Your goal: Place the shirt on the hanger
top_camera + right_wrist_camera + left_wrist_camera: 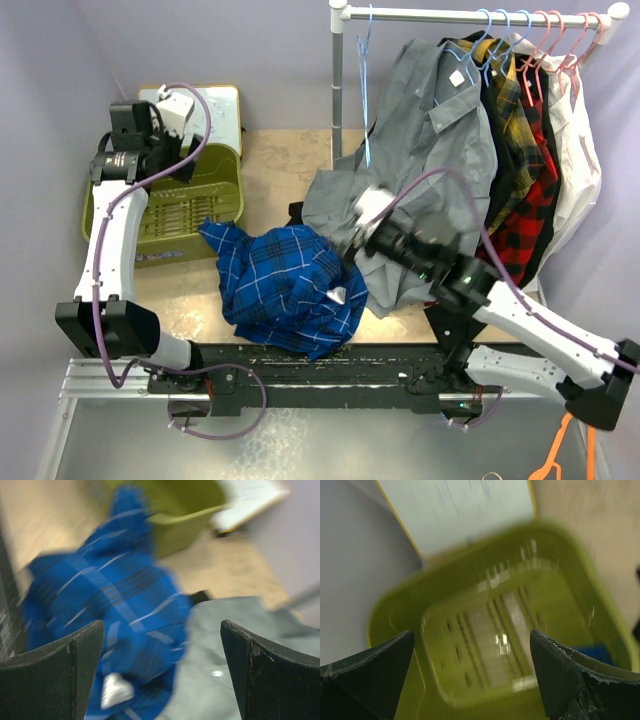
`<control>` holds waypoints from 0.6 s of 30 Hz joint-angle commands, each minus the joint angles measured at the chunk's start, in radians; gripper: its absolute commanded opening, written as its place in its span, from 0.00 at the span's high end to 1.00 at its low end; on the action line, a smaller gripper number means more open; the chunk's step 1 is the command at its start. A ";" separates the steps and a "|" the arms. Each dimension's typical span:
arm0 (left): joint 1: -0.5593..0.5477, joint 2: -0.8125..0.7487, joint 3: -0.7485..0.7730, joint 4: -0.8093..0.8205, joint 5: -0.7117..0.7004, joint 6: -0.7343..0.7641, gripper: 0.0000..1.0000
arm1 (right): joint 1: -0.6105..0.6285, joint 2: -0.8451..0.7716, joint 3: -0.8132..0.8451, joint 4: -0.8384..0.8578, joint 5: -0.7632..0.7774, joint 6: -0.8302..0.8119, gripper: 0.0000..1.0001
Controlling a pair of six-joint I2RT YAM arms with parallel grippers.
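Observation:
The royal-blue plaid shirt (285,285) lies crumpled on the table in front of the arms, its white label (338,295) facing up. The right wrist view shows it blurred (110,595). An empty light-blue hanger (364,90) hangs by its hook at the left end of the rail. My right gripper (352,238) is open and empty, above the shirt's right edge where it meets the grey shirt; its jaws (161,625) stand wide apart. My left gripper (190,140) is open and empty above the green basket (395,605), far from the shirt; its jaws (471,635) are spread.
The green basket (230,190) stands at the back left, with a white board (150,97) behind it. The rail (470,15) carries a grey shirt (440,120) whose hem rests on the table, plaid shirts (520,210) and pink hangers (560,40). An orange hanger (560,450) lies at the bottom right.

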 commanded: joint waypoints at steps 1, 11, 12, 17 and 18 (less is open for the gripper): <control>-0.002 -0.216 0.056 -0.078 0.009 0.024 0.01 | 0.286 0.060 -0.126 -0.041 0.075 -0.341 0.00; -0.002 -0.290 0.085 -0.282 0.296 0.013 0.01 | 0.336 0.330 -0.148 0.110 -0.011 -0.569 0.01; -0.002 -0.299 0.077 -0.312 0.357 0.036 0.01 | 0.336 0.364 -0.148 0.140 0.004 -0.584 0.04; -0.002 -0.341 -0.021 -0.388 0.463 0.144 0.01 | 0.325 0.502 -0.115 0.220 0.053 -0.563 0.61; -0.002 -0.351 -0.045 -0.394 0.469 0.168 0.01 | 0.311 0.504 -0.115 0.223 0.060 -0.560 0.73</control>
